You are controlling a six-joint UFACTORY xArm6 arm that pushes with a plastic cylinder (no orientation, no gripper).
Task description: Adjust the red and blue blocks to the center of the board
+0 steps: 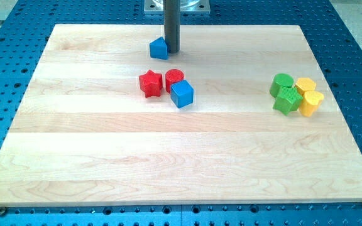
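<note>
My tip (171,50) is touching the right side of a blue block (159,48) near the counter's (168,157) top edge. Below it the red star (150,83), red cylinder (174,79) and blue cube (182,94) sit clustered. No pincer, just a rod.

No text, label, brand, number or sign can be read anywhere in this view. The wooden tabletop (181,157) shows only bare grain, and the coloured blocks beside and below the tool (171,50) have plain ribbed faces with no markings.
</note>
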